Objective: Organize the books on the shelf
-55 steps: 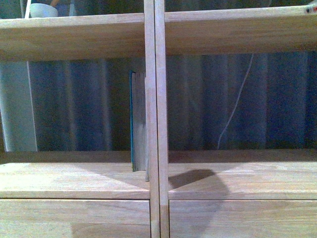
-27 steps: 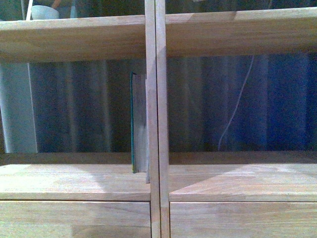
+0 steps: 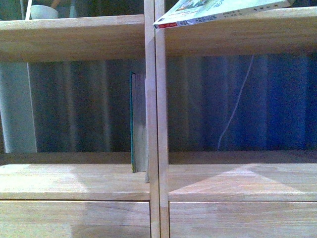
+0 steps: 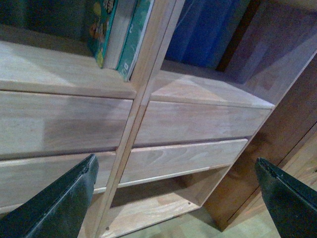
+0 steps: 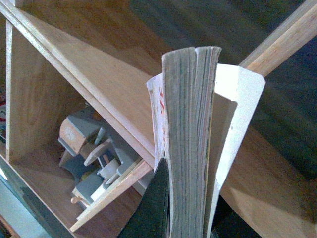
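Right jaws clamping thin paperback (image 3: 218, 12), holding it tilted over upper right board of shelf (image 3: 74, 37), red-and-white spine facing out. Teal book (image 3: 132, 121) standing upright in middle left compartment, leaning against double upright. Left jaws gaping wide, gripping nothing, hanging before drawer fronts (image 4: 193, 121).

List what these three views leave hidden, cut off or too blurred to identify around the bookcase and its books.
- Front view: the paperback is cut off by the top edge; whatever holds it is out of frame.
- Left wrist view: the standing books are cropped by the picture edge; titles unreadable.
- Right wrist view: the paperback covers most of the right gripper; the grey objects are too blurred to identify.
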